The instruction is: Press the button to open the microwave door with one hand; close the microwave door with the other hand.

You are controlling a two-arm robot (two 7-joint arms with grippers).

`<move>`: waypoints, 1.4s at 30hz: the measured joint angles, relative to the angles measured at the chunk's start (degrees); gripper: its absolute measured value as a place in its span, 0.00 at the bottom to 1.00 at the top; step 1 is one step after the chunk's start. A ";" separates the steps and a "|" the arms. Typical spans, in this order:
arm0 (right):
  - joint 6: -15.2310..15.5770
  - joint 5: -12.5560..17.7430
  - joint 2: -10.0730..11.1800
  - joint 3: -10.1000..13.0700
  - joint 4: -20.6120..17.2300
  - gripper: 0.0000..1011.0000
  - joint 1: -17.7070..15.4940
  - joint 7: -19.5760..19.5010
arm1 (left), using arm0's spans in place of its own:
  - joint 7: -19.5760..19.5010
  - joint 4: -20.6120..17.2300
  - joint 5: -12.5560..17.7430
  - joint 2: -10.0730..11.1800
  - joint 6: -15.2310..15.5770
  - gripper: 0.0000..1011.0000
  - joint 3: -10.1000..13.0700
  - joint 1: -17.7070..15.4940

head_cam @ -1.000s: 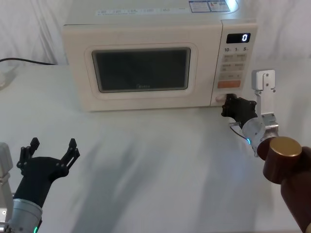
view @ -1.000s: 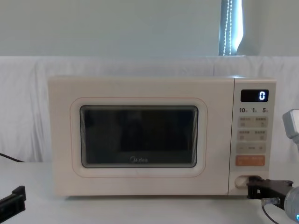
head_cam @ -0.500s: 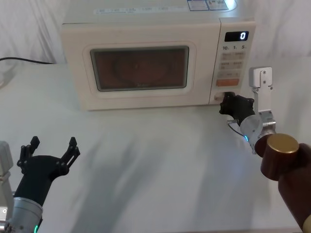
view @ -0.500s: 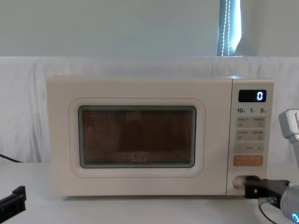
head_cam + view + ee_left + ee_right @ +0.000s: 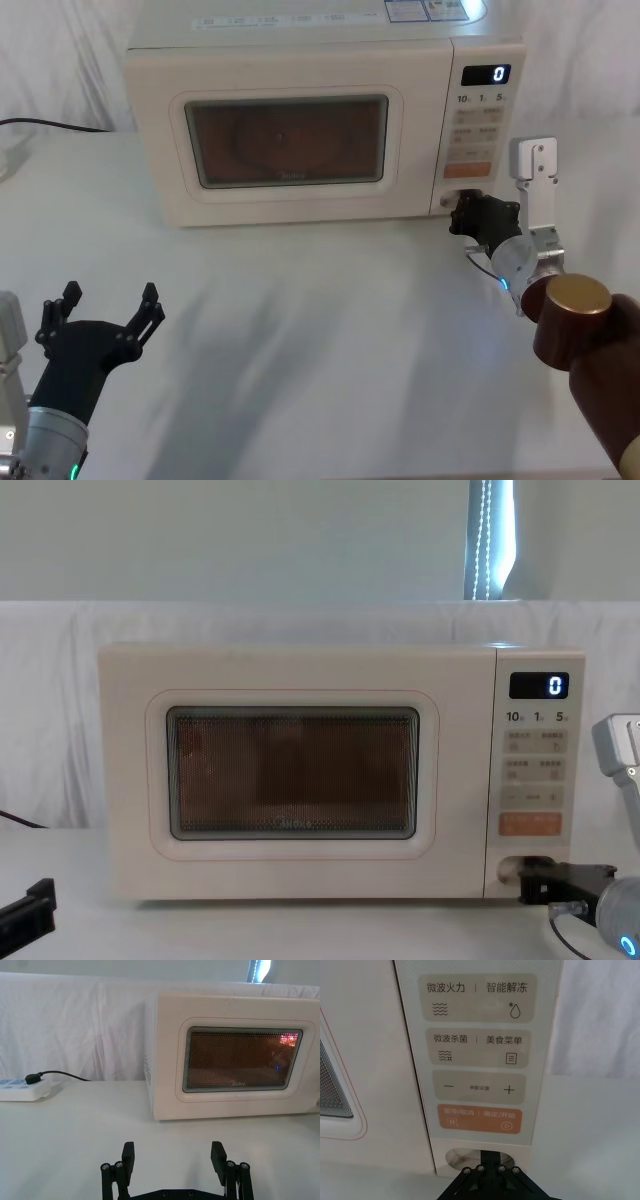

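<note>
The cream microwave (image 5: 300,40) stands at the back of the table, its display (image 5: 487,74) reading "0". Its door (image 5: 290,205) sits flush or nearly flush with the body, and the window (image 5: 290,772) glows amber from a light inside. My right gripper (image 5: 462,212) is shut, with its tip pressed into the button (image 5: 457,1156) at the bottom of the control panel, below the orange key (image 5: 479,1118). My left gripper (image 5: 110,293) hovers open and empty over the near left of the table, far from the door; the left wrist view shows its fingers (image 5: 128,1150) spread.
A white power strip (image 5: 20,1091) with a black cable lies at the far left of the table. A white cloth hangs behind the microwave. A white bracket (image 5: 533,160) rises from my right wrist, beside the microwave's right side.
The window went from dark to lit amber. My right gripper pushed a little deeper into the button and the microwave shifted slightly. The left gripper stayed put.
</note>
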 joint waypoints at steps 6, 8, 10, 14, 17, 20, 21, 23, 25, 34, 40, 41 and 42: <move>0.06 -0.12 -0.11 0.02 0.04 0.00 0.04 0.00 | 0.00 0.01 0.00 0.00 0.00 0.99 -0.02 0.00; 0.06 -0.12 -0.11 0.08 0.04 0.00 0.04 0.00 | 0.00 0.00 0.00 0.00 0.00 0.99 -0.02 0.00; 0.08 -0.12 -0.11 0.11 0.04 0.00 0.04 0.00 | 0.00 0.00 0.00 0.00 0.00 0.99 -0.01 0.00; 0.20 -0.12 -0.09 0.16 -0.36 0.00 -0.21 0.01 | 0.00 0.00 0.00 0.00 0.00 0.99 -0.01 0.00; 0.76 -0.11 -0.01 0.16 -1.97 0.00 -1.14 0.02 | 0.00 0.00 0.00 0.00 -0.01 0.99 -0.01 0.00; 1.99 -0.11 0.20 0.20 -5.08 0.00 -2.94 -0.04 | 0.00 0.00 0.00 0.00 -0.01 0.99 0.00 0.00; 2.34 -0.11 0.28 0.23 -6.01 0.00 -3.50 -0.12 | 0.00 0.00 0.00 0.00 -0.01 0.99 -0.01 0.00; 2.91 -0.11 0.40 0.25 -7.71 0.00 -4.44 -0.29 | 0.00 0.00 0.00 0.00 0.00 0.99 -0.01 0.00; 3.76 -0.13 0.68 0.32 -10.70 0.00 -6.28 -0.57 | 0.00 0.00 0.00 0.00 0.00 0.99 0.00 0.00; 6.18 -0.16 1.43 0.42 -22.01 0.00 -13.20 -1.05 | 0.00 0.00 0.00 0.00 0.00 0.99 0.00 0.00; 7.38 0.04 1.64 0.31 -28.00 0.00 -17.29 -1.11 | 0.00 0.00 0.00 0.00 0.00 0.99 0.00 0.00; 7.57 0.10 1.67 0.26 -29.37 0.00 -18.14 -1.15 | 0.00 0.00 0.00 0.00 0.00 0.99 0.00 0.00; 7.65 0.11 1.70 0.25 -30.13 0.00 -18.67 -1.19 | 0.00 0.00 0.00 0.00 0.00 0.99 0.00 0.00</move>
